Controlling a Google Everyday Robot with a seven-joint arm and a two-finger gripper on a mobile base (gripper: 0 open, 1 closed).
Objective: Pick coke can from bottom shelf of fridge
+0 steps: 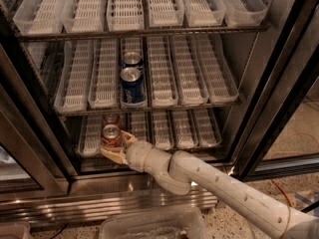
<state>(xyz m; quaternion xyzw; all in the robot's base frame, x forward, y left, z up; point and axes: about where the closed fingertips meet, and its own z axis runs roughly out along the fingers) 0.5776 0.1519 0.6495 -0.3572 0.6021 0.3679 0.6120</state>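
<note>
Camera view: low left in the large glass-doored steel fridge [279, 83], we noted the small red coke can [111, 135] upright at the front of the dark wire bottom shelf [199, 128]. The white arm's gripper [116, 145] had its pale fingers [113, 157] clasped round it. Just right, one rack up, stood two blue soda cans [132, 83].

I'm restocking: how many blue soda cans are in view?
2. Both stand in one lane of the middle shelf: one blue can at the front, the other behind it; more could hide farther back. The end effector grips the coke can on the bottom shelf.
</note>
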